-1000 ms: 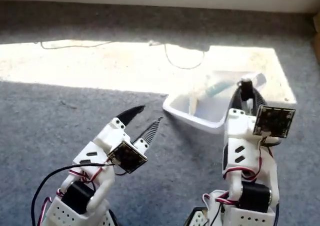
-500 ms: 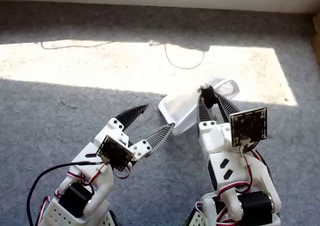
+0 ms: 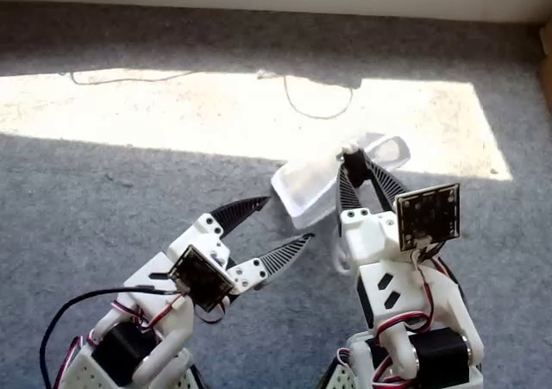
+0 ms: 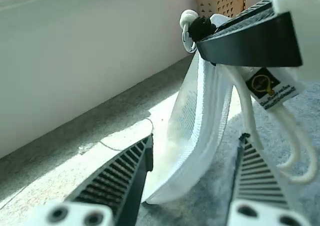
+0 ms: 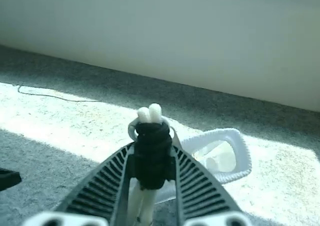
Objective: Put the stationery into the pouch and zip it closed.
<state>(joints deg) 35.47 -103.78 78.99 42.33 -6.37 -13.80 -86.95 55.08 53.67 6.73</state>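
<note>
Item: pouch (image 3: 302, 191), white mesh, hanging by its zip pull (image 5: 151, 146), lower end near the carpet (image 3: 103, 216).
Right claw (image 3: 355, 163): clamped on the zip pull.
Left claw (image 3: 285, 221): spread wide beside the lower end.
Handling: grip that end firmly before zipping.

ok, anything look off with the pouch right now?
Yes. The pouch hangs on edge from the right gripper, which is shut on its black zip pull, instead of lying flat on the carpet. Its white cords dangle loose. The left gripper is open at its lower end.
</note>
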